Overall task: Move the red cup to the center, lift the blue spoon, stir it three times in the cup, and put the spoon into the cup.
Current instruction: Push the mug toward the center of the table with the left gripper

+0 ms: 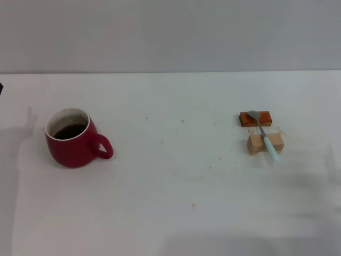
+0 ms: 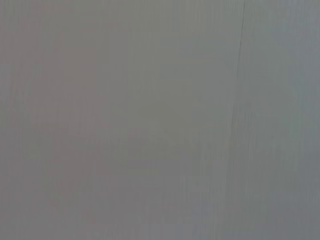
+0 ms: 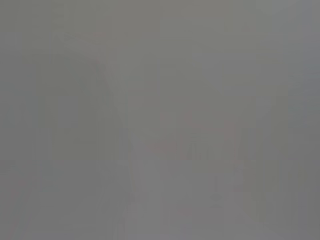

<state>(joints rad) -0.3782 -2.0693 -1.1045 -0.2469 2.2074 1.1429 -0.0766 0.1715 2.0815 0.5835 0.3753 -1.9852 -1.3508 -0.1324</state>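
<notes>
Nearest to you, the lower part of the head view shows only bare white table (image 1: 176,224), with faint grey shadows along the lower left and lower right edges. Farther up, at left of the frame, the red cup (image 1: 72,140) stands upright with dark liquid inside and its loop handle pointing toward frame right. Well apart from it, at right of the frame, the blue spoon (image 1: 265,134) lies bridged across two small blocks: its pale handle rests on the tan block (image 1: 265,143), the nearer one, and its grey bowl sits on the orange block (image 1: 256,118) just behind. The middle of the table between cup and spoon is where the cup has to go. Neither gripper appears in the head view, and both wrist views show only flat grey, so you cannot tell whether the left or right fingers are apart or together. You are at the very start, I judge: the cup has not yet been moved to the center. The next move likely calls for bringing the left arm in to the cup, gripping it firmly, and shifting it level so nothing spills.
</notes>
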